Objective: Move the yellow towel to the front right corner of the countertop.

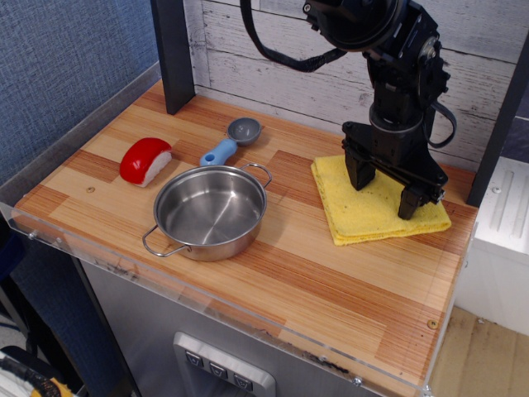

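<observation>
We see the black pincer, fingers spread apart, pressing onto the flat yellow folded towel at the striped wooden counter's two o'clock.

Lab w/ mock kitchen: robot arm over wooden surface, plank backdrop, toy pan.
</observation>
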`<state>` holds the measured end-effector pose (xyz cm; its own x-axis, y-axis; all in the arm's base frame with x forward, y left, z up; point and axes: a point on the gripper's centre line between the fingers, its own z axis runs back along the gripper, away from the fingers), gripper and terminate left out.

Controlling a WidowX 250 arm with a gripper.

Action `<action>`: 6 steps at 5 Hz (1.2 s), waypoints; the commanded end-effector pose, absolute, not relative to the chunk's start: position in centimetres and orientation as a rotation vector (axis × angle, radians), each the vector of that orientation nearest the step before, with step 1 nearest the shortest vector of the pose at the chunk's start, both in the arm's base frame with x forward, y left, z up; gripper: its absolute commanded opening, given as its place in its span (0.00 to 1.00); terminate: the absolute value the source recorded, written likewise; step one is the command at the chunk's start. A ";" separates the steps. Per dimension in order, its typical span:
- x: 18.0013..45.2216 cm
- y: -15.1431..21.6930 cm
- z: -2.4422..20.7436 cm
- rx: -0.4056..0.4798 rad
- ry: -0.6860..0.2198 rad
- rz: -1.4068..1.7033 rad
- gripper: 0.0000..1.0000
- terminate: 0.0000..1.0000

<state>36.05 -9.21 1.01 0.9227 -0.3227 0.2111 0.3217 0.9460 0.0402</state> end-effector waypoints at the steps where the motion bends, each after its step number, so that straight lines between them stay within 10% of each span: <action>1: 33.0 -10.7 2.0 -0.034 -0.210 -0.414 1.00 0.00; 6: 22.2 -10.0 0.9 -0.032 -0.111 -0.534 1.00 0.00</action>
